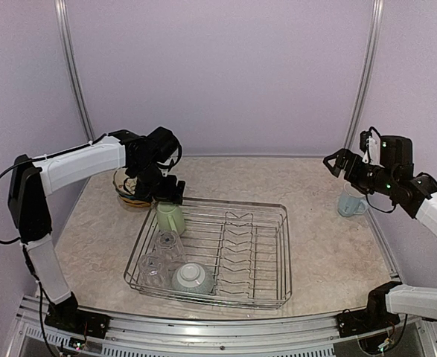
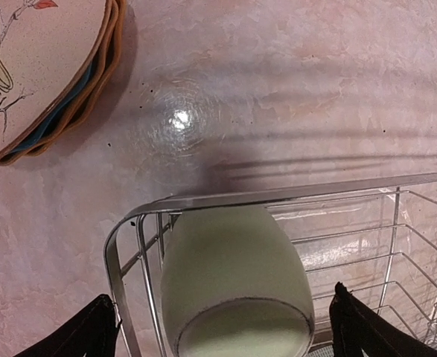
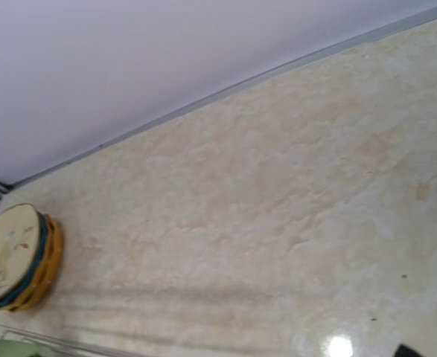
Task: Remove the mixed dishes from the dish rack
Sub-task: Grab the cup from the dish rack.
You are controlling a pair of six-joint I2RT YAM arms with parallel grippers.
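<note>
The dish rack (image 1: pixel 266 256) holds the pale green mug (image 1: pixel 170 217) upside down in its far left corner, clear glasses (image 1: pixel 166 242) and the grey-green bowl (image 1: pixel 192 278). My left gripper (image 1: pixel 166 196) is open just above the green mug. In the left wrist view its fingers (image 2: pixel 91 331) stand on either side of the mug (image 2: pixel 233 275), not touching it. The plates (image 1: pixel 126 190) are stacked on the table, the cream plate (image 2: pixel 32 67) on top. The light blue mug (image 1: pixel 349 201) stands on the table at the right. My right gripper (image 1: pixel 335 161) is open and empty, raised beside it.
The rack's rim (image 2: pixel 278 195) runs across the left wrist view. The plate stack (image 3: pixel 17 256) sits close to the back wall and left of the rack. The booth's walls and rails close in the table at the back and the sides.
</note>
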